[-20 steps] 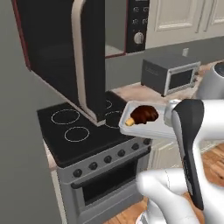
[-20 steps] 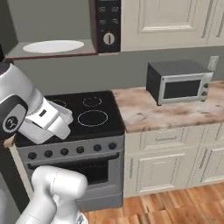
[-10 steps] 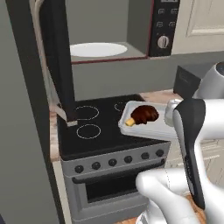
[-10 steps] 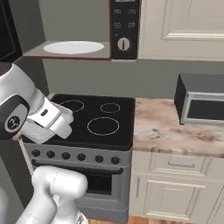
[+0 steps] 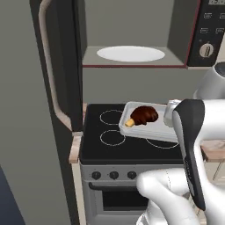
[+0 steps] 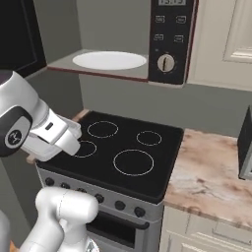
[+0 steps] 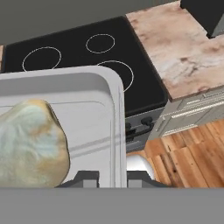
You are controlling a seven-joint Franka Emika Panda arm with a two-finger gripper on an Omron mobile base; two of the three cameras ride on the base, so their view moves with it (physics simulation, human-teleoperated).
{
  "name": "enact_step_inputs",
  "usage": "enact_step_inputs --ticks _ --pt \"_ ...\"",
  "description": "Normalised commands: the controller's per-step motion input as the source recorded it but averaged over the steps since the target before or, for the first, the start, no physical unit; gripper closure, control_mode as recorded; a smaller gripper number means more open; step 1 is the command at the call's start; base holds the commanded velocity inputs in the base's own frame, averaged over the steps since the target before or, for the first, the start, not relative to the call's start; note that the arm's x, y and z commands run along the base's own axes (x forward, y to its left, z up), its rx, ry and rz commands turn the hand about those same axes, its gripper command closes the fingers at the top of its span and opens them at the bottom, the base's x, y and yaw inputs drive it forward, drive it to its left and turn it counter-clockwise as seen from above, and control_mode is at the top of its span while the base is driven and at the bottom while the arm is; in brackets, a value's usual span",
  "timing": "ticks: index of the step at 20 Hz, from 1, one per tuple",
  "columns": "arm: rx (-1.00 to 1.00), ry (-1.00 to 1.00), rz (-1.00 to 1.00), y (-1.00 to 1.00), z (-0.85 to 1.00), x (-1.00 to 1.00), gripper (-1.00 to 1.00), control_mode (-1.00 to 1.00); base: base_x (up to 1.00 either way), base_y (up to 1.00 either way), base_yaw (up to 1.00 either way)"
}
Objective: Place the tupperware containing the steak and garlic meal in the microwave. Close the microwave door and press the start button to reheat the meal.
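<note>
Your arm hides the tray's (image 5: 151,129) right end, where the gripper (image 7: 111,177) pinches its rim, holding the steak (image 5: 144,115) above the stove (image 5: 132,145).

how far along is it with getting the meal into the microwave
Done: the tupperware with the steak is lifted, held by the gripper above the stove, and the microwave door stands open. In hand: carrying it toward the microwave. Left: set it on the white plate, shut the door, press start.
</note>
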Motion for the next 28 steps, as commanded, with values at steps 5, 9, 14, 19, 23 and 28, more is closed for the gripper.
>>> enact_step_inputs --ticks 5,9,14,19,23,28 --pt "0.00 0.00 0.00 0.00 0.00 0.00 1.00 1.00 0.27 -0.50 0.30" --pt "0.00 0.00 0.00 0.00 0.00 0.00 1.00 1.00 0.16 -0.20 0.20" --pt "0.00 0.00 0.00 0.00 0.00 0.00 1.00 1.00 0.07 0.00 0.09" --pt "0.00 0.00 0.00 0.00 0.00 0.09 1.00 -1.00 0.02 0.00 0.01" --pt "0.00 -0.05 0.00 0.03 0.13 0.03 1.00 -1.00 0.00 0.00 0.00" --pt "0.00 -0.08 0.00 0.00 0.44 0.00 1.00 -1.00 0.00 0.00 0.00"
